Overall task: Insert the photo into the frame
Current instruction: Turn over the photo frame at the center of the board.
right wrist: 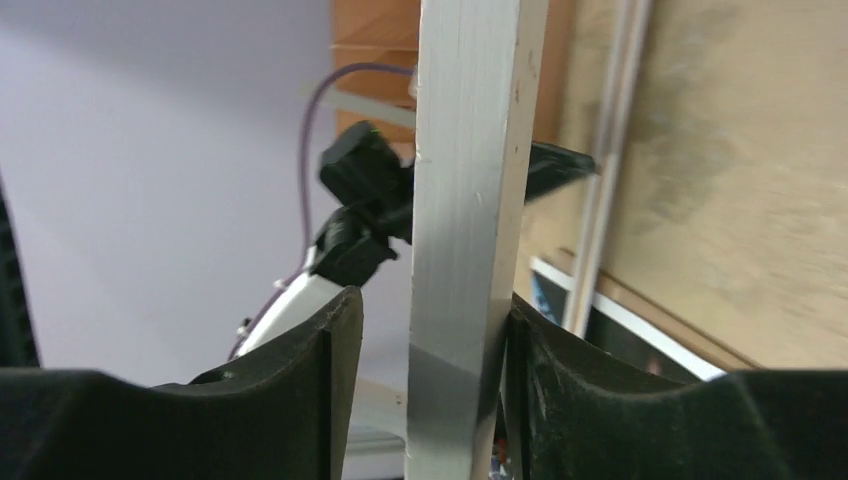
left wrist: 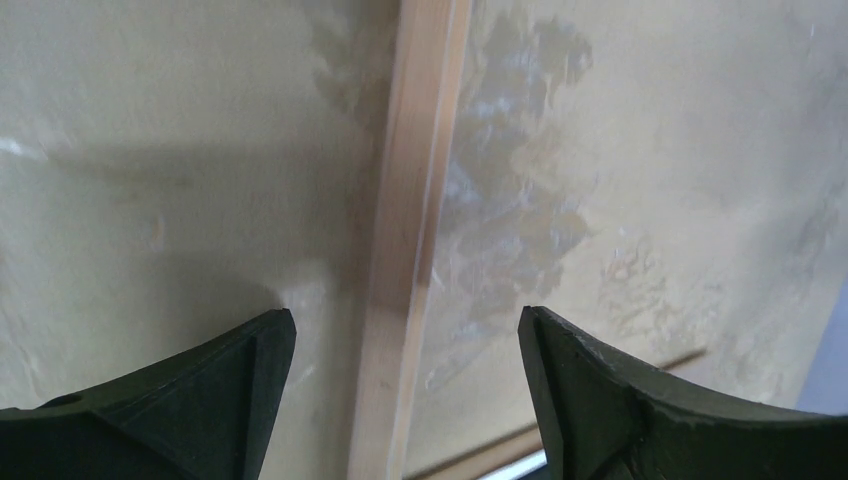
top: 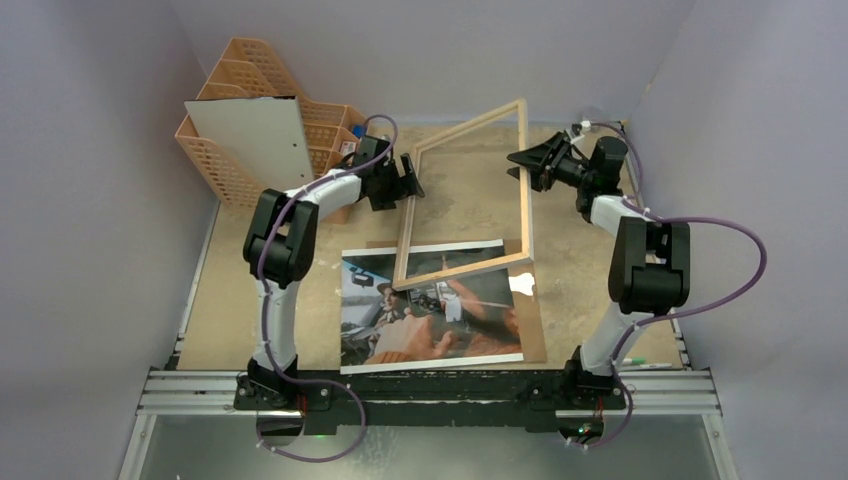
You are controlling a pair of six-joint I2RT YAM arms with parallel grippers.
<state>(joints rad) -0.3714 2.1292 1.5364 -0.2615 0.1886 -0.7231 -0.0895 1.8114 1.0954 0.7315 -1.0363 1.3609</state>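
The frame [top: 465, 270] stands tilted on its left rail, and its lower rail slopes up over the top of the photo [top: 430, 320]. The photo lies face up near the table's front, on a brown fibreboard sheet [top: 535, 330]. My left gripper [top: 412, 185] is open astride the frame's left rail [left wrist: 410, 220], both fingers well clear of the wood. My right gripper [top: 522, 165] is open around the right rail [right wrist: 465, 200]. In the right wrist view one finger [right wrist: 530, 350] touches the rail and a gap shows on the other side.
A peach lattice organiser [top: 250, 80] stands at the back left with a pale board [top: 255, 140] leaning on it. Grey walls close in on both sides. A metal rail [top: 430, 390] runs along the front edge.
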